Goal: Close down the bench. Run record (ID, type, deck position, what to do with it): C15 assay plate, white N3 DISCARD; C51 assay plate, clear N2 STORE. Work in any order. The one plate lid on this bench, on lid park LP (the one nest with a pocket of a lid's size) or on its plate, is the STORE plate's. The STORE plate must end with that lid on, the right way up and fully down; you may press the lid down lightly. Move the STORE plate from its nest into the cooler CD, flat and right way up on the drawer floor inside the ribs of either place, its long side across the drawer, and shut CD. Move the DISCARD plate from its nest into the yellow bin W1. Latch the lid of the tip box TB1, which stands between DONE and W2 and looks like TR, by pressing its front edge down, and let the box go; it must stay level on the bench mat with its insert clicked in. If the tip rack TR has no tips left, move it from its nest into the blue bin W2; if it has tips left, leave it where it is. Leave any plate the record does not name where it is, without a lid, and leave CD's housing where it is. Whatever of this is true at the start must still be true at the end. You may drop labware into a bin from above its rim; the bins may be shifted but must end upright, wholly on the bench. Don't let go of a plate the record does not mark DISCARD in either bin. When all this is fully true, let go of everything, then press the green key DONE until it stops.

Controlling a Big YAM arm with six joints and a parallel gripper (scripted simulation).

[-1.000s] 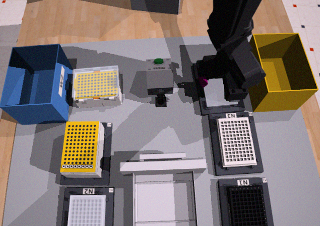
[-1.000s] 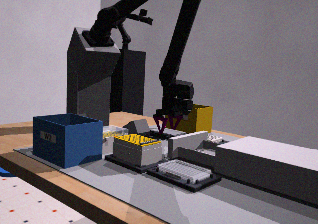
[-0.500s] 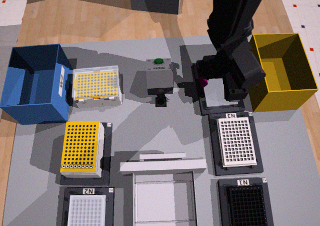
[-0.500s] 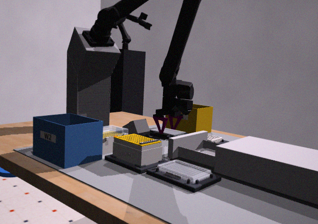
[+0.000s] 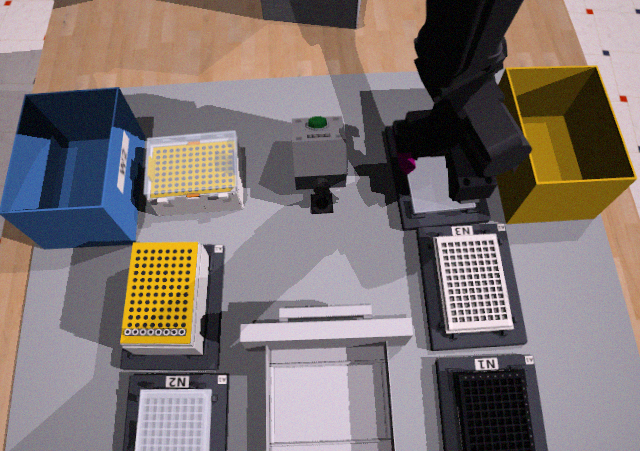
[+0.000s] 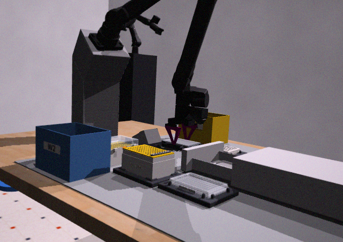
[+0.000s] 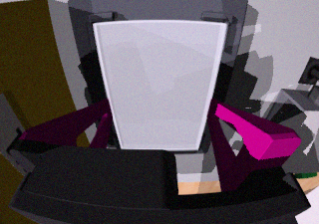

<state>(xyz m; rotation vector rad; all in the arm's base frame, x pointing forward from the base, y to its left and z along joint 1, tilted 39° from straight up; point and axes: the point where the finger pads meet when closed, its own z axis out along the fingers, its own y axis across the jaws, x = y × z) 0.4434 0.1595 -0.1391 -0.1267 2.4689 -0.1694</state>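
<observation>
The gripper (image 7: 162,134) has its fingers clamped across the lid (image 7: 159,81), which lies in its park nest (image 5: 410,219) beside the yellow bin (image 5: 568,175). Lift straight up, keeping it level.

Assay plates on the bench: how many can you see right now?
3. A clear one in nest N2, a white one in N3, a black one in N1. The claw is shut on the plate lid, not a plate. None seems hidden.
</observation>
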